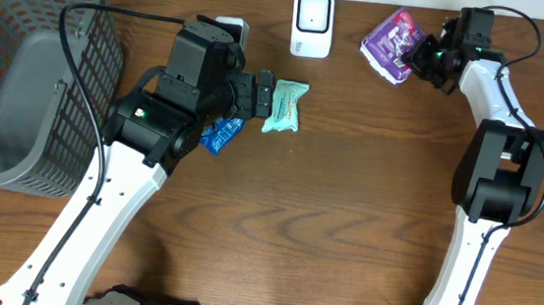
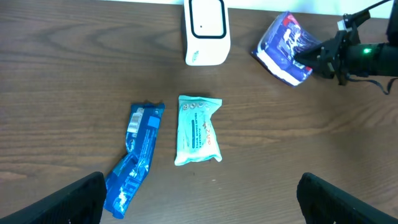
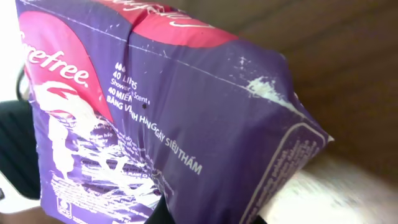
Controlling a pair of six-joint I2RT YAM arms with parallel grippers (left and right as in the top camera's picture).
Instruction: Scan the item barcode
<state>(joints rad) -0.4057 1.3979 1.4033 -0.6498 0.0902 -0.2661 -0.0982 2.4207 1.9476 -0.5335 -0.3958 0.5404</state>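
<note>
The purple pack (image 1: 390,44), a soft plastic pouch with a pink band and white print, is held above the brown wooden table (image 1: 346,208) just to the right of the white scanner (image 1: 312,23), a small box with rounded corners. The right gripper (image 1: 421,55) is closed tight on the pack's right edge. In front of the scanner, the left gripper (image 1: 269,95) has its jaws wide apart above a teal crinkled pillow pack (image 1: 286,107). A glossy blue wrapper (image 1: 220,133) lies beside it. A grey mesh basket (image 1: 22,71) is far left of the scanner.

"refree", "40" on purple pack (image 3: 186,124)
</note>
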